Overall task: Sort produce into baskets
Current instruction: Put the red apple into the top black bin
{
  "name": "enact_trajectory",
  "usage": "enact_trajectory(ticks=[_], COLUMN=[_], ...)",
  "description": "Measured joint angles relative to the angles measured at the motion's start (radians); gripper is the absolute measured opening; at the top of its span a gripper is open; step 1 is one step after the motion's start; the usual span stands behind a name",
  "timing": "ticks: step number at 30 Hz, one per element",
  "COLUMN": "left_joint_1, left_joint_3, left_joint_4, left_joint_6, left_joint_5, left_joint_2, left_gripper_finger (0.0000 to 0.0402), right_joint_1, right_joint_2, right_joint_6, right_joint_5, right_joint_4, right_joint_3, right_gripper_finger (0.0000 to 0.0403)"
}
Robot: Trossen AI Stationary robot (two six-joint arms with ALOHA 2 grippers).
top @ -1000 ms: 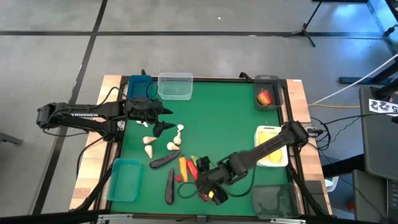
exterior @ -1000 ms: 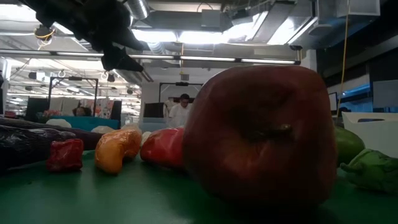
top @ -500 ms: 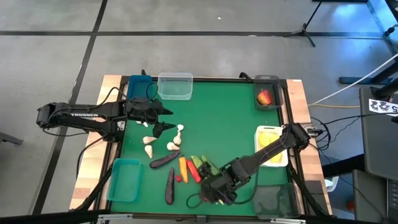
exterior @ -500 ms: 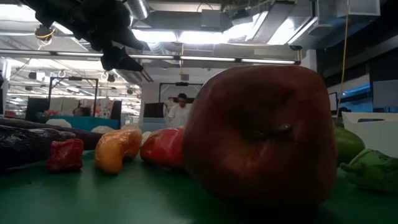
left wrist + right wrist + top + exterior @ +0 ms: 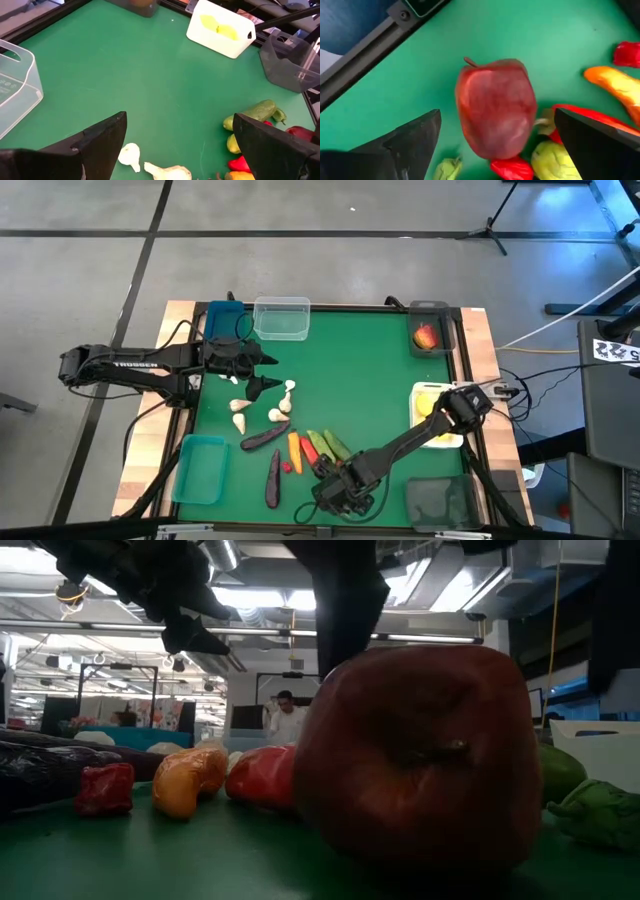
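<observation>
Since a second ago the right tool (image 5: 338,498) has slid toward the lower middle of the high view, over the red apple (image 5: 495,107). Its fingers (image 5: 402,142) stand spread wide on either side of the apple, touching nothing. Left tool (image 5: 262,372), also spread and empty, hovers at upper left above the garlic (image 5: 239,413). White lettering on the left arm reads "TROSSEN". Remaining produce lies mid-tabletop (image 5: 360,370).
</observation>
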Motion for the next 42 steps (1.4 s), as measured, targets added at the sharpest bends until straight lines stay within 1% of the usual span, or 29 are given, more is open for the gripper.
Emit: enact_trajectory(ticks=[7, 13, 18, 20, 22, 27, 30, 34, 36, 40, 42], left_joint_1=[0.000, 0.000, 0.000, 0.000, 0.000, 0.000, 0.000, 0.000, 0.000, 0.000, 0.000], left_joint_3=[0.000, 0.000, 0.000, 0.000, 0.000, 0.000, 0.000, 0.000, 0.000, 0.000, 0.000], left_joint_4=[0.000, 0.000, -0.008, -0.009, -0.021, -0.030, -0.030, -0.030, -0.030, -0.030, -0.030], left_joint_6=[0.008, 0.001, 0.003, 0.004, 0.005, 0.005, 0.004, 0.004, 0.011, 0.028, 0.028], left_joint_5=[0.000, 0.000, 0.000, 0.000, 0.000, 0.000, 0.000, 0.000, 0.000, -0.015, -0.022], left_joint_2=[0.000, 0.000, 0.000, 0.000, 0.000, 0.000, 0.000, 0.000, 0.000, 0.000, 0.000], left_gripper_finger=[0.0356, 0.0356, 0.0356, 0.0356, 0.0356, 0.0356, 0.0356, 0.0356, 0.0356, 0.0356, 0.0356], right_joint_1=[-0.001, -0.008, -0.008, -0.008, -0.008, -0.008, -0.008, -0.008, -0.008, -0.008, -0.008], right_joint_2=[0.008, 0.045, 0.043, 0.043, 0.043, 0.043, 0.043, 0.043, 0.043, 0.043, 0.043], right_joint_6=[0.011, 0.017, 0.009, 0.009, 0.010, 0.010, 0.009, 0.041, 0.081, 0.143, 0.164], right_joint_5=[0.026, -0.027, 0.002, 0.002, 0.008, 0.009, 0.009, 0.013, 0.025, 0.042, 0.074], right_joint_4=[0.008, 0.017, 0.019, 0.015, 0.016, 0.016, 0.012, -0.007, -0.018, -0.113, -0.151], right_joint_3=[0.000, 0.001, 0.001, 0.000, 0.000, 0.000, 0.000, 0.001, 0.002, 0.043, 0.080], right_gripper_finger=[0.0385, 0.0385, 0.0383, 0.0371, 0.0348, 0.0263, 0.0226, 0.0224, 0.0224, 0.0224, 0.0224])
